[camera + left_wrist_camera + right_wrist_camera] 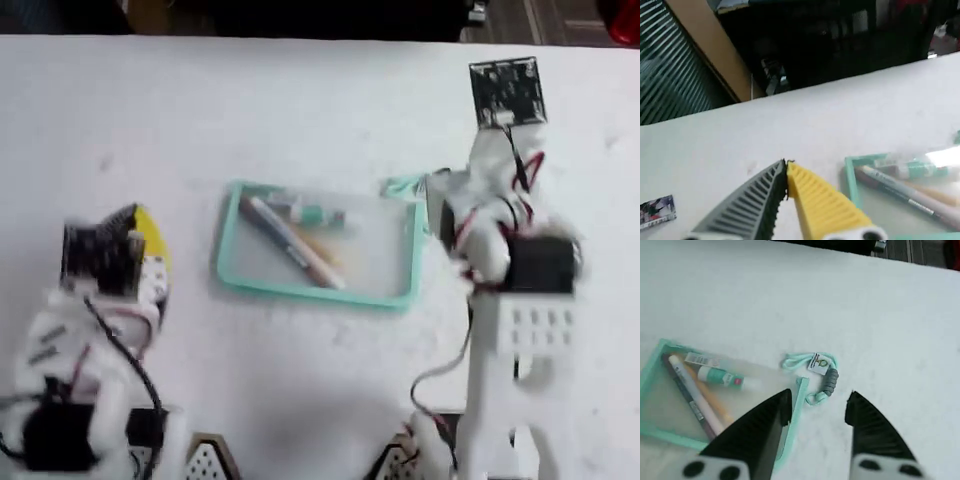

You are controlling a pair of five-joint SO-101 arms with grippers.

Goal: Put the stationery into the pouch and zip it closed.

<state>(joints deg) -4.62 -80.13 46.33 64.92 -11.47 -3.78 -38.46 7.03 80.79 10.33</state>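
A clear pouch (320,245) with a mint-green border lies flat at the table's middle, with pens and a small glue stick (318,214) inside it. Its mint cord and grey zip pull (830,381) trail from the corner nearest the right arm. My right gripper (817,405) hangs open just above that corner, the pull a little beyond its fingertips. My left gripper (786,172) is shut with nothing in it, hovering off the pouch's (900,195) other end. In the high view the left gripper (135,235) sits at the left, the right gripper (440,215) by the pouch's right edge.
The white table (300,120) spreads wide behind the pouch. A small printed card (657,212) lies on it near the left gripper. Dark room and a tan board (710,45) lie past the far edge.
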